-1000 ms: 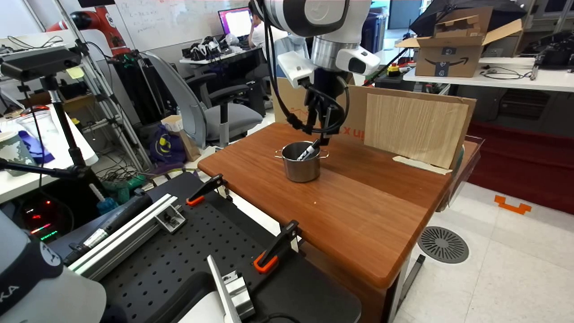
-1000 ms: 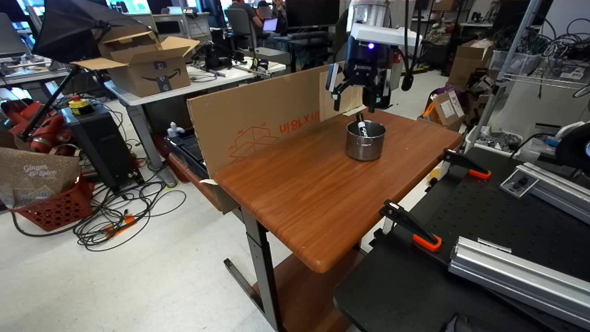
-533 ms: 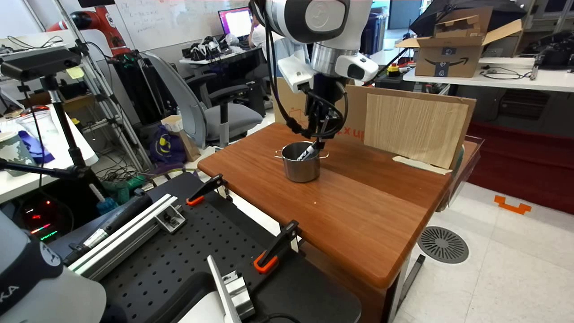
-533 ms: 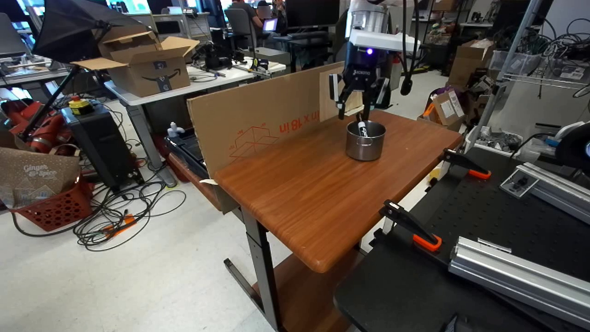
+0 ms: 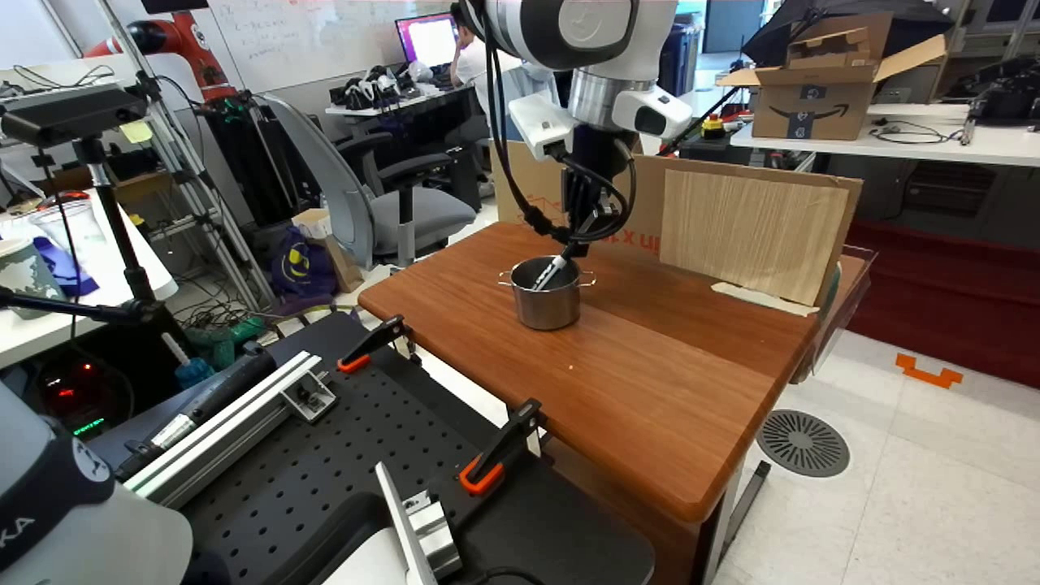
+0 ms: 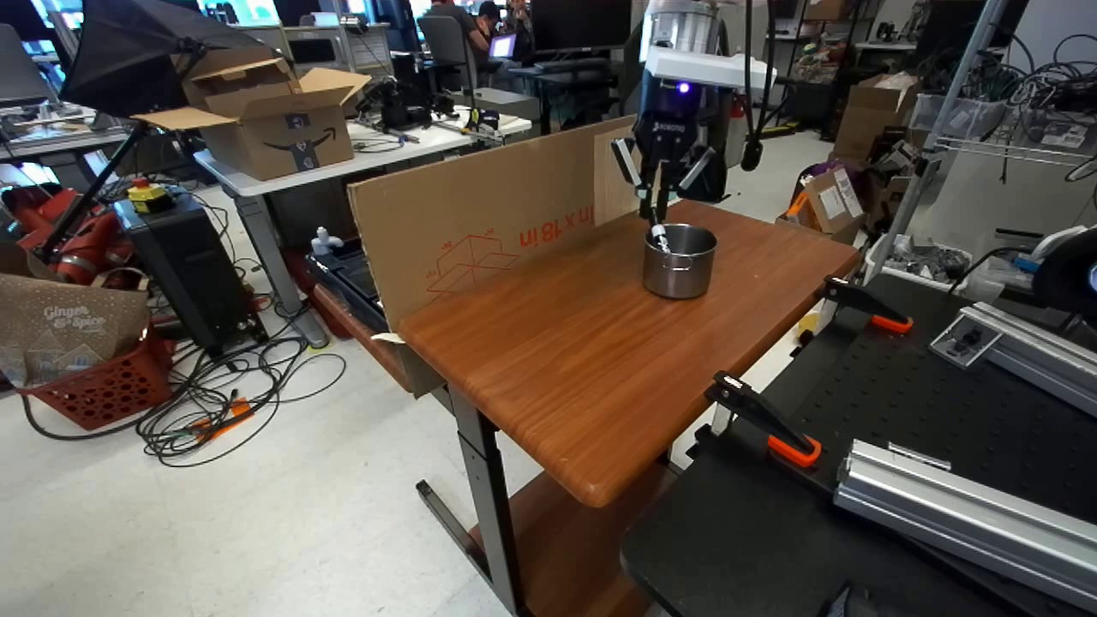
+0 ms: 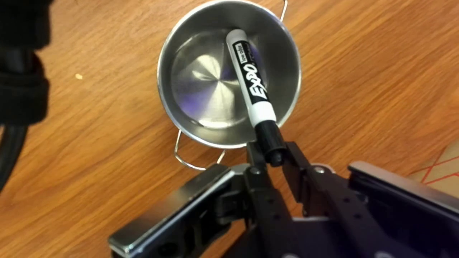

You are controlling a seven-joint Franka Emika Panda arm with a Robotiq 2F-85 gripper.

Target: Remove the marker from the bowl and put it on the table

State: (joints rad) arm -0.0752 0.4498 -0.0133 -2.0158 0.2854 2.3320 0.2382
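Observation:
The marker (image 7: 247,71), with a grey-white barrel, black label and black cap, leans at a slant in the bowl (image 7: 282,68). Its lower part is inside and its cap sticks out past the rim. My gripper (image 7: 273,153) is shut on the black cap, one finger on each side of it. In both exterior views the gripper (image 6: 654,214) hangs just above the rim of the grey metal bowl (image 5: 546,310), pointing down. The bowl stands upright on the brown wooden table (image 5: 650,390). Whether the marker's lower end touches the bowl cannot be told.
A cardboard sheet (image 6: 480,223) stands along one edge of the table, close behind the gripper. Two wire handles (image 7: 190,165) stick out from the bowl. Black clamps with orange pads (image 5: 504,447) grip the edge beside the black perforated bench (image 5: 390,422).
The gripper came down with open jaws, closed on the marker's cap and now stands slightly lower than at first. The marker has shifted and tilts more toward the cardboard. The bowl has not moved.

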